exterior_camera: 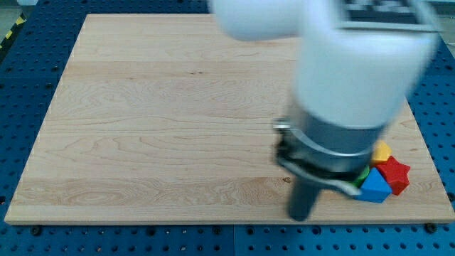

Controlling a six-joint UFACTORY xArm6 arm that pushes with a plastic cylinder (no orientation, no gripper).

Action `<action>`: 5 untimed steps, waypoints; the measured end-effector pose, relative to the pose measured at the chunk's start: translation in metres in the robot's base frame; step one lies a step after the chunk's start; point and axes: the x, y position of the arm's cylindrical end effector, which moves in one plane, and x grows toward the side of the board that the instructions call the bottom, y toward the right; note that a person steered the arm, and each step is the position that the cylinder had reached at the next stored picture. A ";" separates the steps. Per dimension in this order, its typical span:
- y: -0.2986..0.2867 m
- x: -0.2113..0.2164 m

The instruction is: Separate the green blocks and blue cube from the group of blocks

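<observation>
The tip (301, 215) rests on the wooden board (163, 128), just left of the group: blue triangle (375, 188), green block (363, 175), red star (395, 175), yellow block (382, 151). There is no claw.

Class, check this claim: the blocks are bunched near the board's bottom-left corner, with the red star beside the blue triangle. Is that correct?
Not quite. The camera view shows the bunch near the wooden board's bottom-right corner, not bottom-left. The red star does sit beside the blue triangle, on its right.
</observation>
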 end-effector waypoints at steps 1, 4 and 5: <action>0.036 0.000; 0.063 0.000; 0.063 -0.002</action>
